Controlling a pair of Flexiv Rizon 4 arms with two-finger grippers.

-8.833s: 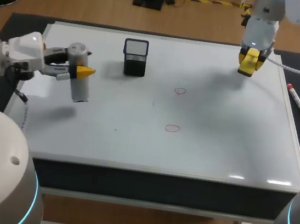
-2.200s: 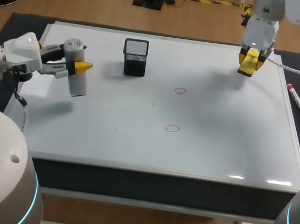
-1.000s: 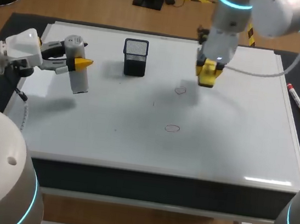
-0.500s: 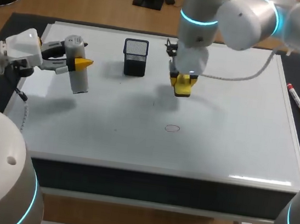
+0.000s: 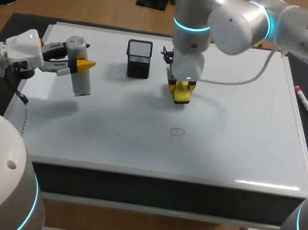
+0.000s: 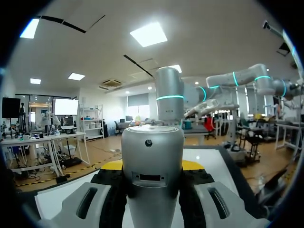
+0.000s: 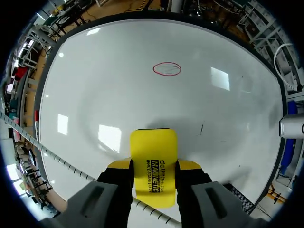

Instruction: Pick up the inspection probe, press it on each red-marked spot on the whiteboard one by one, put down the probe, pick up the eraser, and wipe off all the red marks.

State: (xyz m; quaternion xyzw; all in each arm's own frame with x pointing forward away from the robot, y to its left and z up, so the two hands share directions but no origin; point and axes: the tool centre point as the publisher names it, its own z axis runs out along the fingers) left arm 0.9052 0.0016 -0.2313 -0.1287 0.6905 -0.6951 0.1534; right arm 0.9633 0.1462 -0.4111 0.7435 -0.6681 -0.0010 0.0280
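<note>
Right pincer (image 7: 153,167): clamped on the yellow eraser (image 7: 153,145), swung in from the far corner to mid-whiteboard (image 5: 242,132).
Upper red mark: hidden under the eraser, probably being wiped.
Lower red mark (image 7: 166,69): intact, just ahead.
Left pincer (image 6: 152,166): clamped on the probe (image 6: 152,142), unmoved at the board's left.

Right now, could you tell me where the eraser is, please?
In the head view the yellow eraser sits in the right gripper near the whiteboard's middle, right of the black mesh holder and beyond the red mark.
</note>
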